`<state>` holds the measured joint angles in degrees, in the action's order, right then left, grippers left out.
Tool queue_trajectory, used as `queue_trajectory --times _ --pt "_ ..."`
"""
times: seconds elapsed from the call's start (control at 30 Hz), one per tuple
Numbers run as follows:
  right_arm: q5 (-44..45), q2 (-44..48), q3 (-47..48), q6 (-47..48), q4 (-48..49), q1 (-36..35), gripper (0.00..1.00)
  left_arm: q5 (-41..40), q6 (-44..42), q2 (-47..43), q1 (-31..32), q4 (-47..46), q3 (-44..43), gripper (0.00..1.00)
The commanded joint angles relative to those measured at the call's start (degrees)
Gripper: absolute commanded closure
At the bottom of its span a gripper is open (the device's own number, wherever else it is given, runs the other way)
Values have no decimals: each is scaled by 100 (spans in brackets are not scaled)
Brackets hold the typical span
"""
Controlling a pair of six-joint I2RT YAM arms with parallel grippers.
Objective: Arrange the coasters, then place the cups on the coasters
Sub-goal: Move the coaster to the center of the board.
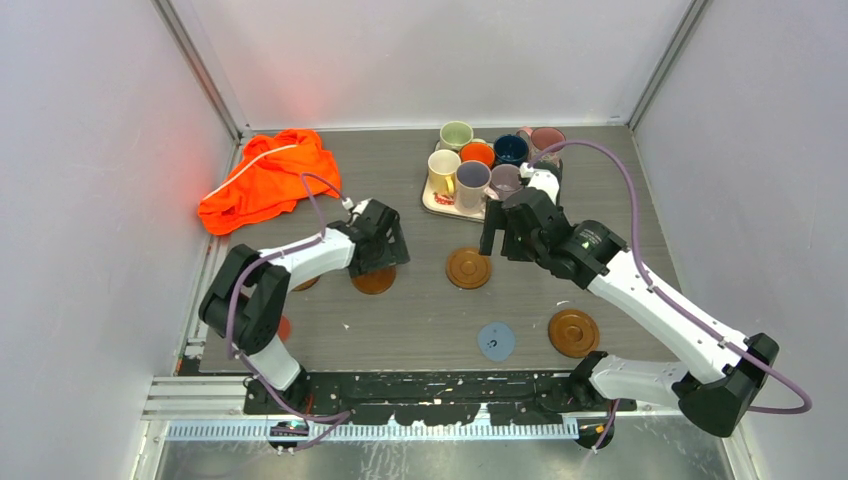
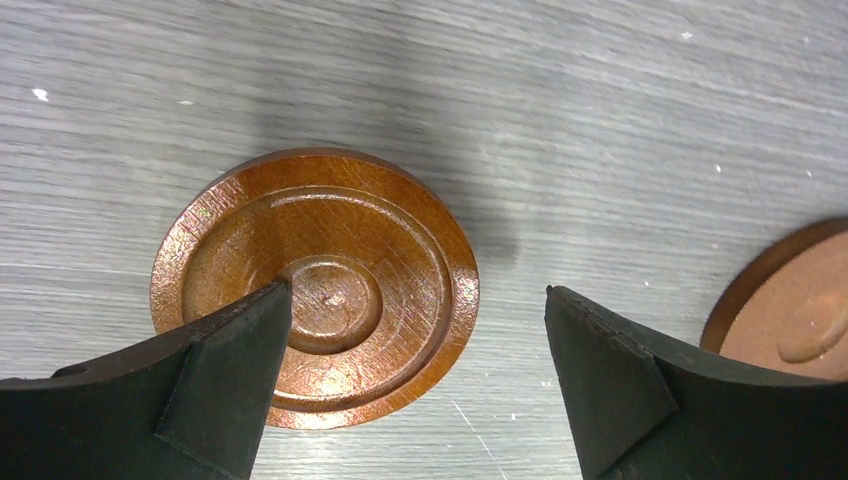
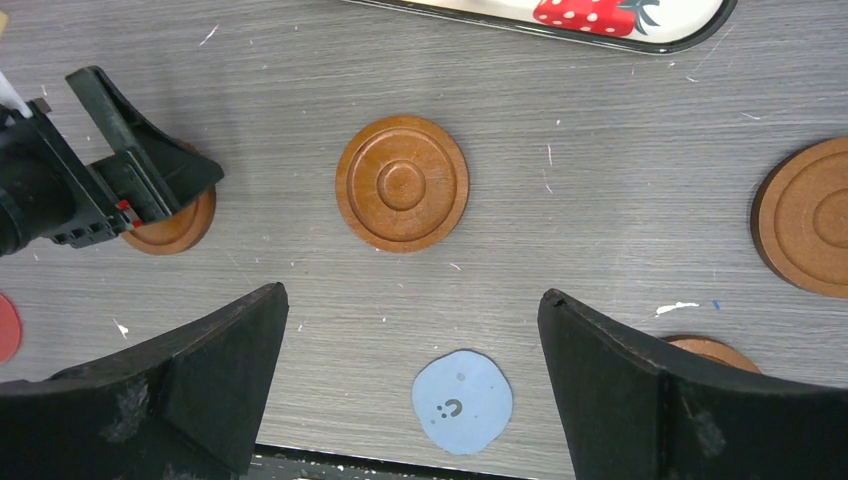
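Several cups [image 1: 472,182] stand packed together on the white strawberry-print tray [image 1: 432,204] at the back. Brown wooden coasters lie on the table: one [image 1: 374,281] [image 2: 315,290] right under my left gripper [image 1: 380,262] [image 2: 417,290], one in the middle [image 1: 468,267] [image 3: 402,183], one at the near right [image 1: 573,332] [image 3: 805,215]. A light-blue coaster [image 1: 496,341] [image 3: 462,402] lies near the front. My left gripper hovers open, its left finger over the coaster. My right gripper [image 1: 497,240] [image 3: 410,293] hangs open and empty just in front of the tray.
An orange cloth [image 1: 265,180] is bunched at the back left. A red coaster [image 1: 285,327] and another brown one [image 1: 305,285] peek out beside the left arm. The tray's rim [image 3: 600,28] shows at the top of the right wrist view.
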<state>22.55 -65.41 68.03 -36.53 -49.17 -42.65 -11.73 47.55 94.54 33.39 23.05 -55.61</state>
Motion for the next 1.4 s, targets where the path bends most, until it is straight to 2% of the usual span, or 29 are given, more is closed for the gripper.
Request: queue_trajectory --times 0.0,0.57,0.93,1.2,1.37 --pt "-17 -49 60 14 223 -28 0 -10 -190 -232 -325 69 165 0" --pt "-66 -221 176 142 162 -27 0 184 -515 -146 -1109 -46 189 0" --pt "-44 -169 184 153 110 -24 0 275 -730 -114 -1133 16 -47 0" --pt "34 -19 202 152 56 -25 0 681 -883 -402 -1111 86 -319 0" --pt "85 50 227 143 6 -32 0 755 -906 -491 -880 296 -655 0"
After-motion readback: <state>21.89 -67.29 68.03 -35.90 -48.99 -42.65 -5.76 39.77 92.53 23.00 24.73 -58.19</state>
